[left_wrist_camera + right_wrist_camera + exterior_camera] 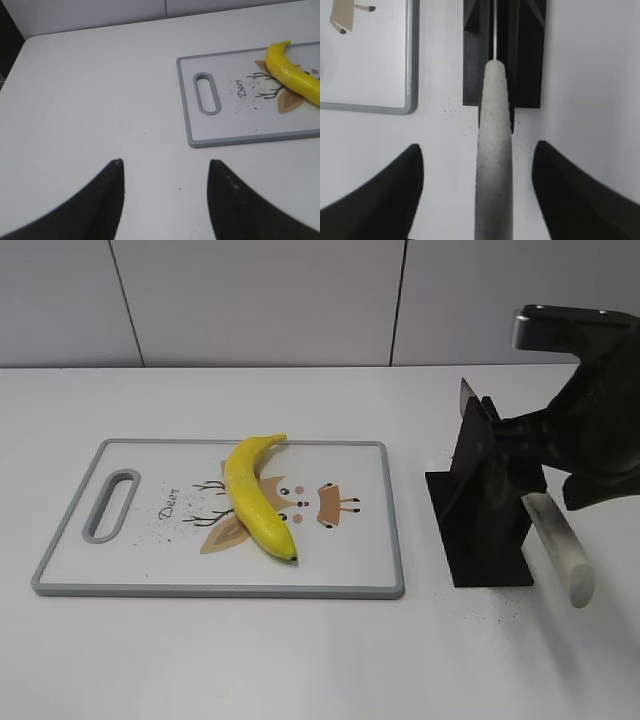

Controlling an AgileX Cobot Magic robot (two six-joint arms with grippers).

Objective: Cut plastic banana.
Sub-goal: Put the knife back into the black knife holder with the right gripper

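The knife handle point(493, 150) is straddled by the right tool point(477, 187), spread apart; closing is needed before the plastic banana point(256, 496) is cut.

Black arm point(590, 430), grey cap; curved black fingers point(107, 200).

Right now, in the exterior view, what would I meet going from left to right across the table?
Board handle slot → banana → deer picture → black knife stand → pale knife handle, with the right arm above it.

banana point(256, 497) on board point(370, 585) | knife holder point(480, 510) right of board, w/ knife point(556, 545)
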